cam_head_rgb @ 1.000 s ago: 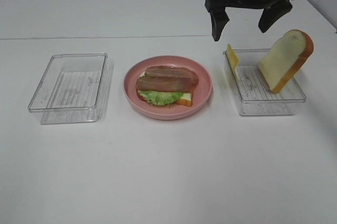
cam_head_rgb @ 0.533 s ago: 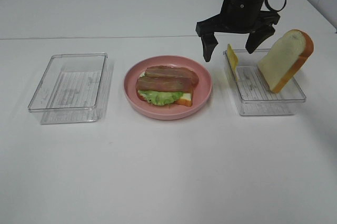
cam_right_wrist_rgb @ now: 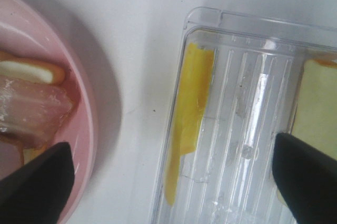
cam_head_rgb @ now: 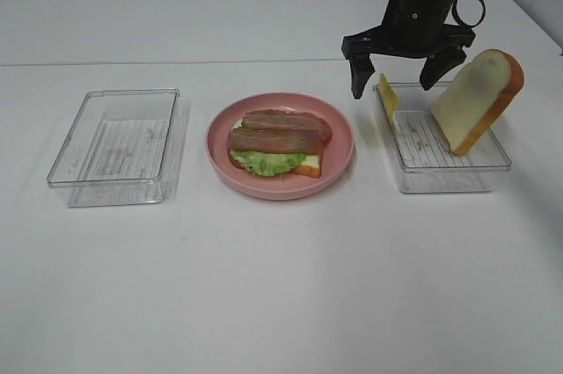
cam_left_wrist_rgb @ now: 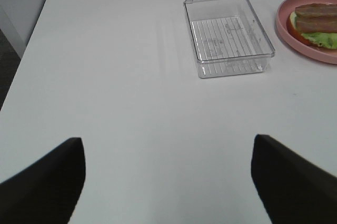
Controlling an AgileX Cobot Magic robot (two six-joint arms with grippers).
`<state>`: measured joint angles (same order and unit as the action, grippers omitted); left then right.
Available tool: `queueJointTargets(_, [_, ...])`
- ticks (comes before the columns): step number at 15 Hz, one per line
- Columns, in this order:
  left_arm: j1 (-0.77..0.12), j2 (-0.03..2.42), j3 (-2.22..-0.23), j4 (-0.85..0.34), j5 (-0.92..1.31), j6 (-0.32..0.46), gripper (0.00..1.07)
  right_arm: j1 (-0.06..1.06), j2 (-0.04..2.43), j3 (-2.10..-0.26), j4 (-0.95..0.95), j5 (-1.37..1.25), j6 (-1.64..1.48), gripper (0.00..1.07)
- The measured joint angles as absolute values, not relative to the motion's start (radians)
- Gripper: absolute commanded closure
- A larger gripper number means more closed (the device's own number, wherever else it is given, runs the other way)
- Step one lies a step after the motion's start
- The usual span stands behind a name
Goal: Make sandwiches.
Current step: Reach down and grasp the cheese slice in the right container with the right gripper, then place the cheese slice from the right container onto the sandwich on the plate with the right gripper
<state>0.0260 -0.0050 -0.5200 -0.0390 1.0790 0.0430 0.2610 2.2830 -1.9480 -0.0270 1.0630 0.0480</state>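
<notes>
1. My left claw (cam_left_wrist_rgb: 167, 140) hangs over bare white table (cam_left_wrist_rgb: 121, 92), fingers spread, nothing between them
2. The left tray (cam_head_rgb: 119, 189) lies beside the pink plate (cam_head_rgb: 343, 158)
3. On the plate sits the sandwich (cam_head_rgb: 280, 143): a bread slice (cam_head_rgb: 308, 165), lettuce (cam_head_rgb: 264, 163), and bacon (cam_head_rgb: 281, 130) on top
4. In the right tray (cam_head_rgb: 440, 179) the cheese slice (cam_head_rgb: 387, 97) stands on edge against the plate-side wall; the second bread slice (cam_head_rgb: 475, 101) leans at the other side
5. My right claw (cam_head_rgb: 393, 88) hovers over the cheese at the tray's far end, jaws wide, gripping nothing
</notes>
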Motion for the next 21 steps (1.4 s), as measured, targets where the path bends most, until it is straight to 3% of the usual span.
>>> queueJointTargets(8, [0.026,-0.005,-0.52,-0.039,1.079,0.043,0.28,0.255,2.337,-1.954,-0.018,1.04,0.037,0.26])
queueJointTargets(9, [0.026,-0.005,-0.52,-0.039,1.079,0.043,0.28,0.255,2.337,-1.954,-0.018,1.04,0.037,0.34])
queueJointTargets(11, [0.026,-0.005,-0.52,-0.039,1.079,0.043,0.28,0.255,2.337,-1.954,-0.017,1.041,0.037,0.78])
queueJointTargets(13, [0.026,-0.005,-0.52,-0.039,1.079,0.043,0.28,0.255,2.337,-1.954,-0.015,1.041,0.037,1.04])
queueJointTargets(14, [0.026,-0.005,-0.52,-0.039,1.079,0.043,0.28,0.255,2.337,-1.954,-0.015,1.047,0.037,1.07])
queueJointTargets(21, [0.026,-0.005,-0.52,-0.039,1.079,0.043,0.28,0.255,2.288,-1.954,-0.04,1.093,0.037,1.07])
